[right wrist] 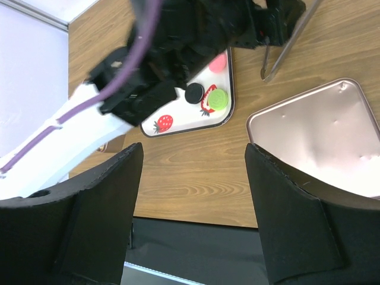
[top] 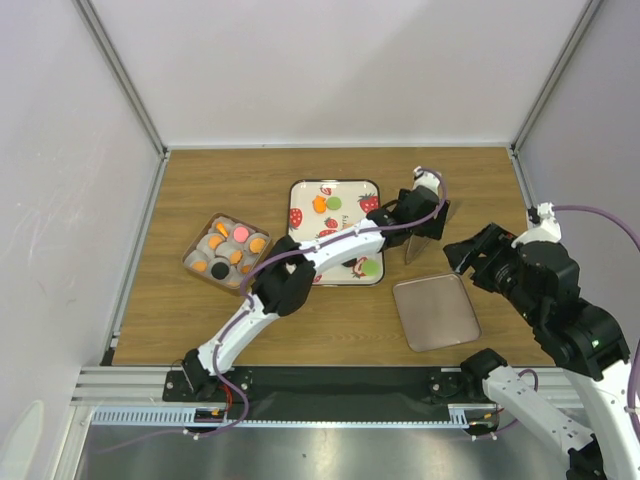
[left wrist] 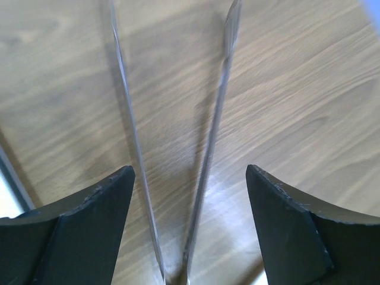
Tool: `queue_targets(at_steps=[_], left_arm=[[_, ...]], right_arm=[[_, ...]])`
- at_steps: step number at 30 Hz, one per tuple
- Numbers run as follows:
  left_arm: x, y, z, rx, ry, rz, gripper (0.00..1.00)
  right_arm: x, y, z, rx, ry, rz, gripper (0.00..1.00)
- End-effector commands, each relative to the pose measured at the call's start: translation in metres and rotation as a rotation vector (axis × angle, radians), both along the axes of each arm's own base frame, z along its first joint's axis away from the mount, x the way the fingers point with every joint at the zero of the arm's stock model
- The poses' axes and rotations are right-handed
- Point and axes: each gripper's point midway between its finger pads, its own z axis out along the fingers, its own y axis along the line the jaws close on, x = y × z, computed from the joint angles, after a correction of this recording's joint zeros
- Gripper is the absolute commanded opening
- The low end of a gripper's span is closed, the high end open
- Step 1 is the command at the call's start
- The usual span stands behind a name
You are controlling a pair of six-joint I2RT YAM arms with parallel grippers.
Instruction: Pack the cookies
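Orange, pink and black cookies (top: 228, 250) fill a brown box at the left. More cookies (top: 327, 204) lie on the white strawberry tray (top: 300, 190); the right wrist view shows a green one (right wrist: 217, 98), a black one (right wrist: 193, 92) and a pink one (right wrist: 218, 61). Metal tongs (top: 428, 238) stand on the wood to the right of that tray. My left gripper (top: 420, 203) reaches over the tray to them. In the left wrist view it (left wrist: 190, 169) is open, and both tong arms (left wrist: 133, 142) run between its fingers without touching them. My right gripper (top: 468, 256) hangs open and holds nothing.
An empty silver tin (top: 436, 312) lies at the front right, seen close in the right wrist view (right wrist: 320, 136). The left arm stretches diagonally across the strawberry tray. Grey walls close in the table on three sides, and a black rail runs along its near edge.
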Motion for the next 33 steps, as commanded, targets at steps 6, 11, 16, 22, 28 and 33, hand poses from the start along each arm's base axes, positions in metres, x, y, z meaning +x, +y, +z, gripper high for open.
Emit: queue_targets(at_steps=[6,11,16,22,28,33], left_arm=[[-0.014,0.031,0.153,-0.158,-0.08,0.046,0.68],[-0.046,0.089,0.124,-0.099,0.085,0.204,0.55],[-0.088,0.136,0.121,-0.135,0.185,0.267,0.55],[-0.139,0.169,0.072,-0.034,0.309,0.3,0.54],[-0.171,0.167,0.04,0.031,0.371,0.246,0.52],[-0.185,0.165,0.034,0.036,0.377,0.174,0.53]], right_arm=[[0.008,-0.009,0.032,-0.022,-0.08,-0.04,0.77],[0.023,-0.007,0.035,-0.063,-0.085,-0.052,0.77],[0.037,0.001,0.03,-0.091,-0.084,-0.03,0.78],[0.051,0.004,0.012,-0.14,-0.062,-0.03,0.79],[0.065,-0.002,-0.02,-0.196,0.012,-0.067,0.78],[0.079,-0.02,-0.068,-0.244,0.145,-0.131,0.77]])
